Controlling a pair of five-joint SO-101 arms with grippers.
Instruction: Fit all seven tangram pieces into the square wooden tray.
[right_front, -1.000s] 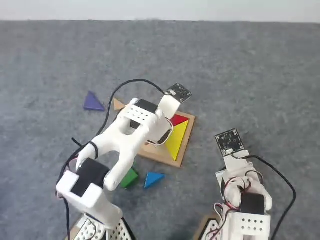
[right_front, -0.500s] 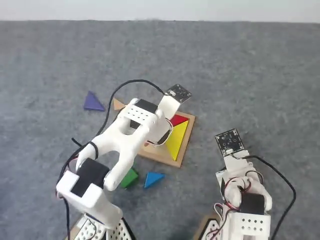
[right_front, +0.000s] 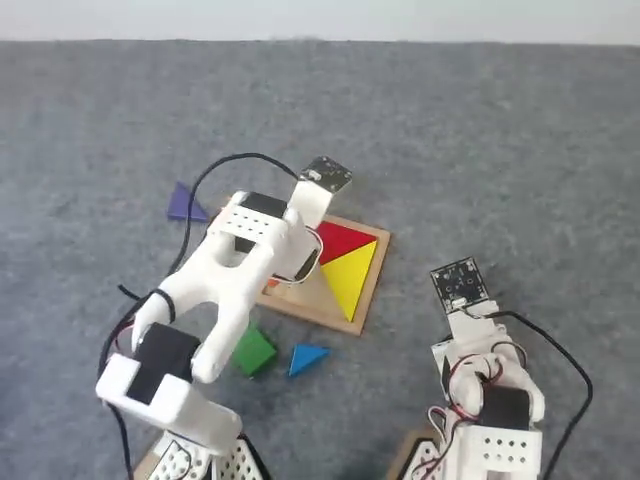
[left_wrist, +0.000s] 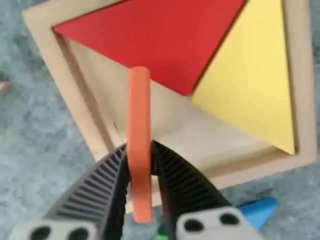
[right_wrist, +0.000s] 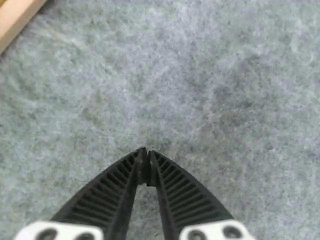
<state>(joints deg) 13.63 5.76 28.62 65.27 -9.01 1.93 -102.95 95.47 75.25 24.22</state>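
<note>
Clamps, in the left pincer, an orange tangram piece on edge over the wooden tray, its bare floor, short of the red triangle and yellow triangle seated inside. Holds the right pincer closed above the grey surface, off the tray's corner.

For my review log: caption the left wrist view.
Left gripper grips a flat orange piece on edge over the square wooden tray, red triangle and yellow triangle inside.

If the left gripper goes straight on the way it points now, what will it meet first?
Probably the bare floor of the tray, beside the red triangle; the orange piece in the left gripper would touch first. Depth is unclear.
</note>
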